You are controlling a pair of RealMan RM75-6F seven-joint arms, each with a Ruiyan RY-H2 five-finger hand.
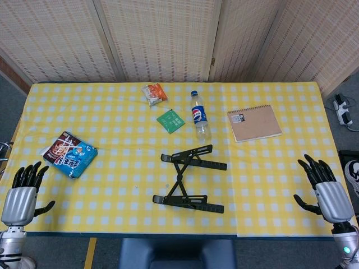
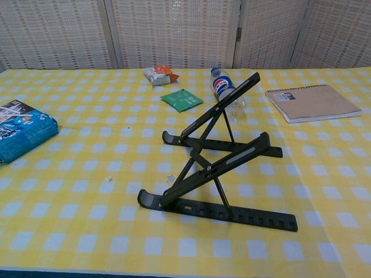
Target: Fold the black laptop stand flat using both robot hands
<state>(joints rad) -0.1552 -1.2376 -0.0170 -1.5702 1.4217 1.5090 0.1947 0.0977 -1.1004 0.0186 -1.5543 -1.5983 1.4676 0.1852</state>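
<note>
Black laptop stand [image 1: 189,179] sits propped open, mid-surface. Left hand [image 1: 22,196] & right hand [image 1: 325,188] spread, empty, well apart. Risk: uneven push could skid it.

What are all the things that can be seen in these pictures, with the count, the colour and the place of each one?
black folding laptop stand: one, black, table centre, unfolded with its arms raised
clear plastic cola bottle with blue cap: one, clear with blue label, lying behind the stand
brown spiral notebook: one, brown, far right
green flat sachet: one, green, left of the bottle
orange and white snack packet: one, far centre
blue snack pack: one, blue and brown, left side
yellow checked tablecloth: one, yellow and white, covers the table
left hand: one, silver and black, near left corner, holds nothing
right hand: one, silver and black, near right corner, holds nothing
</note>
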